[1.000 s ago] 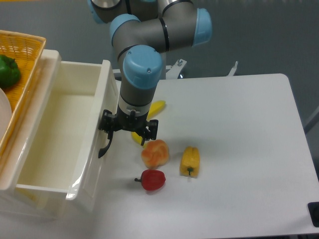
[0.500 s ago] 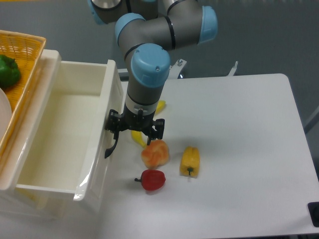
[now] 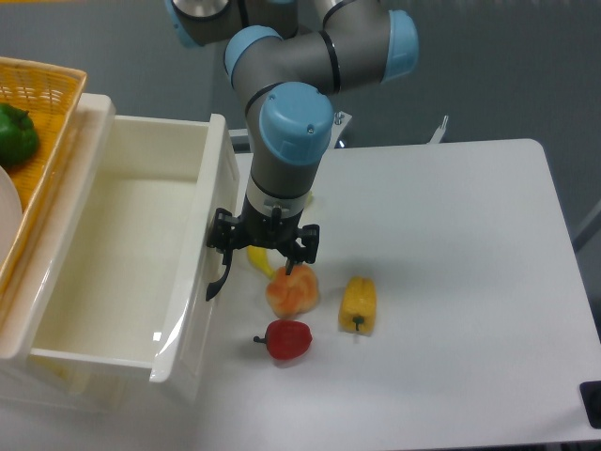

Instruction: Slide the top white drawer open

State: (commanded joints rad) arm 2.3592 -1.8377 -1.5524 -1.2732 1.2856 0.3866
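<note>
The top white drawer (image 3: 113, 235) is pulled far out toward the right, and its glossy inside shows nothing in it. Its curved black handle (image 3: 216, 279) sticks out of the front panel (image 3: 199, 301). My gripper (image 3: 263, 246) points down right beside that panel, and its left end touches the top of the handle. The jaws stand wide open, not closed around the handle.
Just right of the gripper lie an orange peach (image 3: 293, 289), a red pepper (image 3: 286, 339), a yellow pepper (image 3: 358, 303) and a banana (image 3: 259, 259) partly under the arm. On the cabinet top at left stands a wicker basket (image 3: 42, 89) holding a green pepper (image 3: 16, 133).
Over the last second the gripper has moved right. The drawer front and handle have come along with it, so the drawer stands further out.
</note>
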